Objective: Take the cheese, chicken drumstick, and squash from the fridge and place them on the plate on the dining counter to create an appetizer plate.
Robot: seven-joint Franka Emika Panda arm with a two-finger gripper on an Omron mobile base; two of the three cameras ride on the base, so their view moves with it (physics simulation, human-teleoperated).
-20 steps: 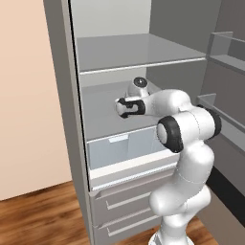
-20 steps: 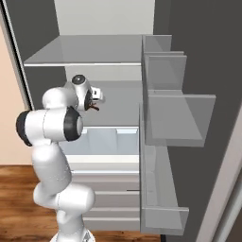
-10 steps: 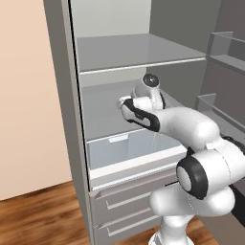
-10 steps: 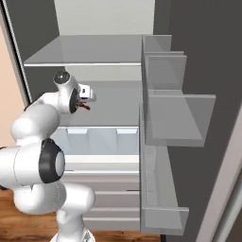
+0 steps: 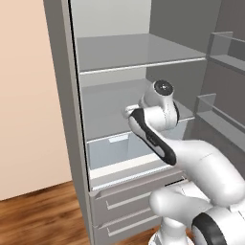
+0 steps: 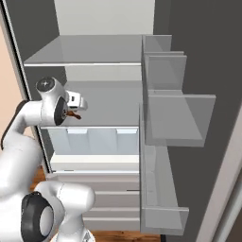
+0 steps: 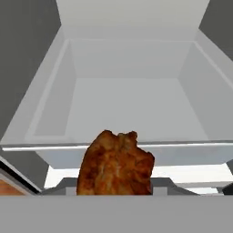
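My gripper (image 6: 74, 109) is shut on the chicken drumstick (image 6: 72, 115), a dark brown piece hanging just below the hand. The hand (image 5: 130, 111) hovers at the front of the open fridge (image 5: 62, 95), above the pale-blue crisper bin (image 5: 115, 150) and under the upper shelf. In the hand view the drumstick (image 7: 116, 164) sits at the bottom centre between the jaws, and the crisper bin (image 7: 136, 113) shows through the clear shelf beneath it with nothing inside. The cheese, squash, plate and dining counter are out of view.
One flat grey shelf spans the fridge above the hand, and another lies below it. Grey drawers with bar handles (image 5: 129, 203) sit under the bin. The open door's shelf bins (image 6: 175, 113) stand close on the right. A wood floor (image 5: 38, 215) and a beige wall (image 5: 28, 95) lie to the left.
The arm has swung round, its elbow coming near the cameras. The hand, still holding the drumstick, has drawn slightly out and down toward the fridge's front.
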